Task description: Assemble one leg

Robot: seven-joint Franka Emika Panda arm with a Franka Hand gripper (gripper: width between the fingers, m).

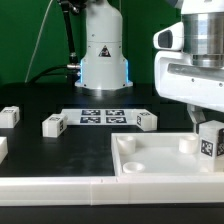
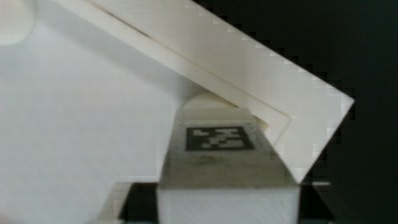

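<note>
My gripper (image 1: pixel 208 128) is shut on a leg (image 1: pixel 210 138), a small white block with a black-and-white tag. It holds the leg upright at the near corner, on the exterior view's right, of the large white tray-like piece (image 1: pixel 150 164). In the wrist view the leg (image 2: pixel 221 145) fills the middle between my dark fingers (image 2: pixel 146 200), its end at a corner of the tray piece (image 2: pixel 107 110). Whether the leg sits in a socket is hidden. Three more legs lie on the black table: one (image 1: pixel 9 116), one (image 1: pixel 53 125), one (image 1: pixel 147 121).
The marker board (image 1: pixel 102 116) lies on the table in front of the arm's base (image 1: pixel 103 60). A round socket (image 1: pixel 186 144) rises on the tray piece near the gripper. A white part (image 1: pixel 2 149) shows at the exterior view's left edge.
</note>
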